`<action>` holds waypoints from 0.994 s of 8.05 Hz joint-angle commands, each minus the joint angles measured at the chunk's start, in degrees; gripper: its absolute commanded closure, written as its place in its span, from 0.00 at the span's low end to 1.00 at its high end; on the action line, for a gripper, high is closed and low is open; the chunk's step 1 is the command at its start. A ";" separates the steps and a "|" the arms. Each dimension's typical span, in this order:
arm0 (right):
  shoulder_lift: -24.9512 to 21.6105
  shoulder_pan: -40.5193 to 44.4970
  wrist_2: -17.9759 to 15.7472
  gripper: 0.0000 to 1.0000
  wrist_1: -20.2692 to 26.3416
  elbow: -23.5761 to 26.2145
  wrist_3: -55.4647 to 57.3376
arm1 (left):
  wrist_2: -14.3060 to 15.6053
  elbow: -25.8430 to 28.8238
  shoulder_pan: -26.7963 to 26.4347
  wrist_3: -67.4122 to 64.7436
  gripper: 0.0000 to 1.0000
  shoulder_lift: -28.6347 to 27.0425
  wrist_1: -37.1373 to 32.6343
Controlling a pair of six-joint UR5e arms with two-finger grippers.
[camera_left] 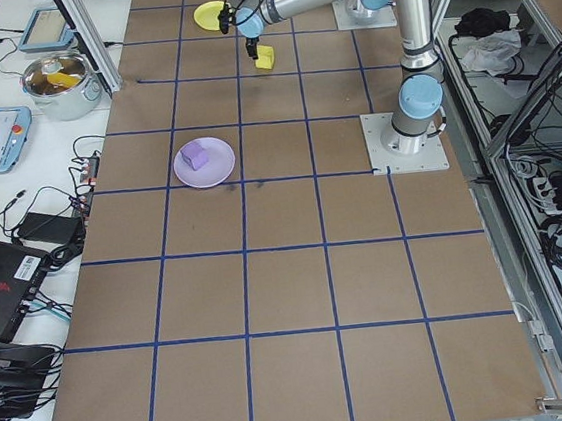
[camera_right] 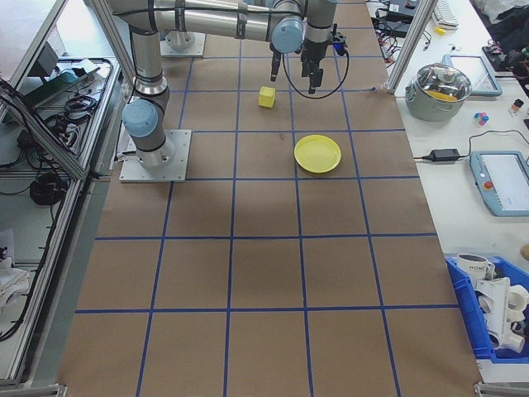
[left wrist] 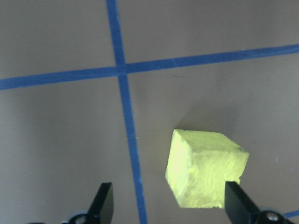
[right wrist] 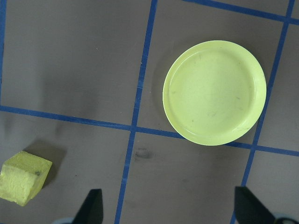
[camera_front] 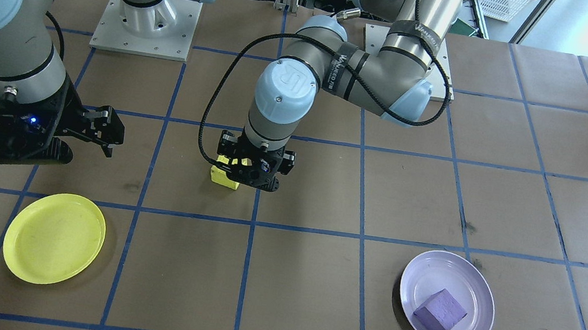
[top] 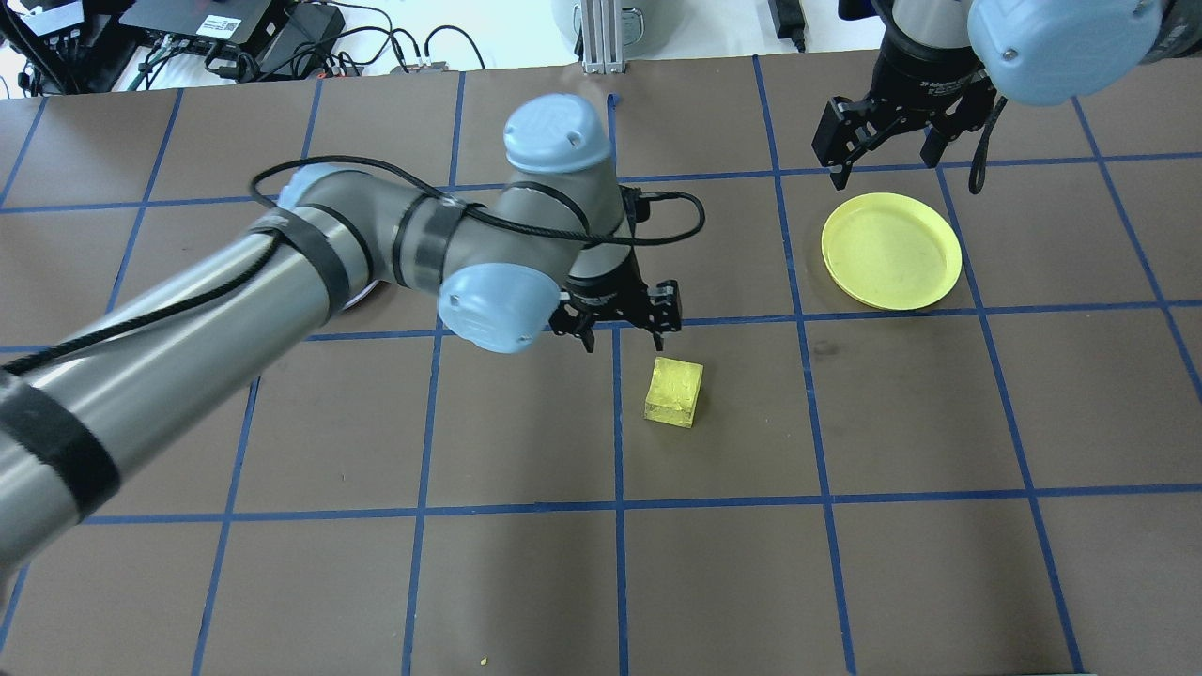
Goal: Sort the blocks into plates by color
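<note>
The left gripper (camera_front: 247, 173) hangs over the yellow block (top: 674, 391) with its fingers spread and nothing between them; in its wrist view the block sits on the table nearer one fingertip than the other, not yet centred. The right gripper (top: 881, 141) hovers by the far rim of the yellow plate (top: 891, 250), also spread and empty.

Half the sorting looks done: the purple block (camera_front: 440, 312) lies inside the lavender plate (camera_front: 476, 291). The yellow plate is bare, and the yellow block stands on the table (top: 845, 563) well apart from it, so that block remains to be picked up and carried over.

The table is covered in brown paper marked into squares by blue tape lines (top: 620, 507). Beyond the yellow plate's end of the table a side bench holds a lidded pot (camera_right: 440, 85) and a tablet (camera_right: 502, 182).
</note>
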 commanded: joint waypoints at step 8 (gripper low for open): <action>2.73 9.32 9.83 0.00 -1.99 8.15 34.12 | 8.47 19.68 17.95 12.74 0.01 18.99 -34.41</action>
